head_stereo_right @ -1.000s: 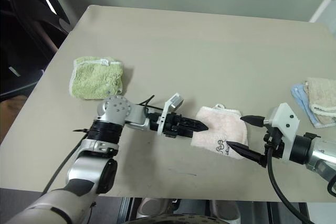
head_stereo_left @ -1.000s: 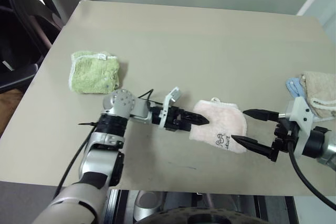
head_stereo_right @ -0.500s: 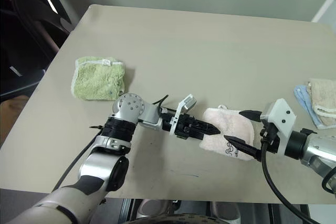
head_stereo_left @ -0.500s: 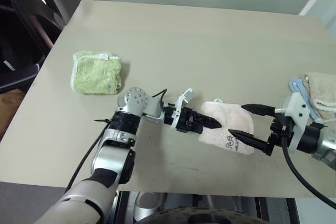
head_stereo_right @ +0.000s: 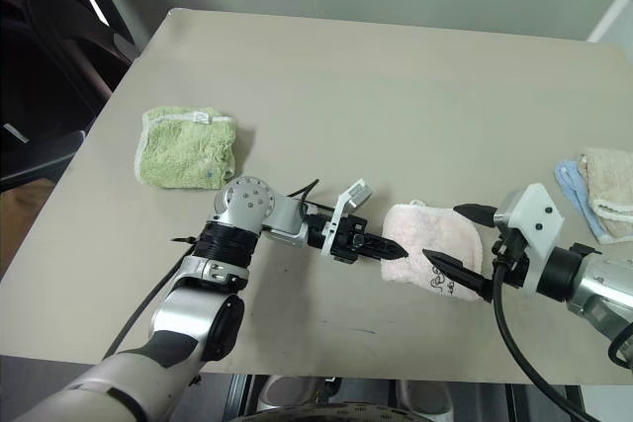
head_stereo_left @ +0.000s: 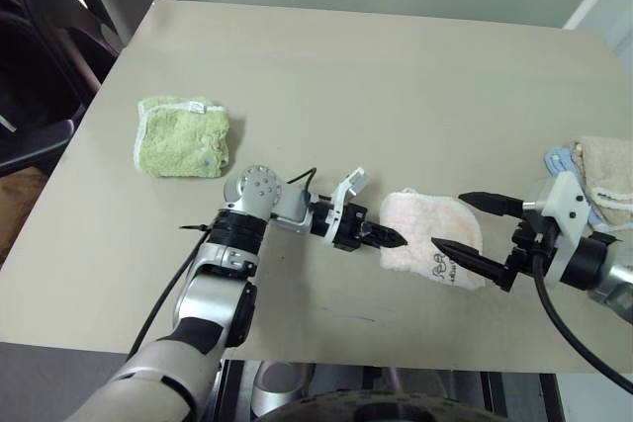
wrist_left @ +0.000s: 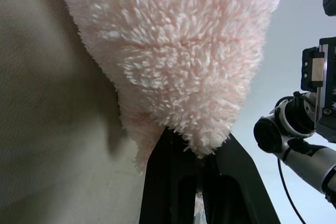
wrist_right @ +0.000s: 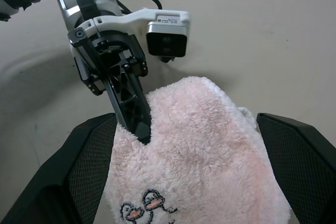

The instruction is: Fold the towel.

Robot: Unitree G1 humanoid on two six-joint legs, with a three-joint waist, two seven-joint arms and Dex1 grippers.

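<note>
The towel (head_stereo_left: 431, 240) lies folded small on the table (head_stereo_left: 376, 86), toward the near edge and right of the middle. Wide bare tabletop stretches behind it to the far edge; less room lies between it and the near edge. A green towel (head_stereo_left: 181, 135) sits well apart on the left. Beige and blue cloths (head_stereo_left: 591, 177) lie at the right edge, near the right arm.

The left gripper (head_stereo_left: 388, 239) points across at the towel's left edge, its fingers pinched together on the pink pile. The right gripper (head_stereo_left: 465, 224) stands spread wide on the towel's other side, one finger at the far corner and one over the dark printed mark (head_stereo_left: 442, 270), gripping nothing.

A second ago the left fingers stood apart at that edge; now they have closed on it. The right gripper stays as wide as it was.

The left wrist view shows the pile bunched between the black fingers (wrist_left: 173, 177), which the head views leave too small to judge. The right wrist view shows the left gripper's tip sunk into the towel's edge and the printed mark between its own spread fingers (wrist_right: 79, 171).
</note>
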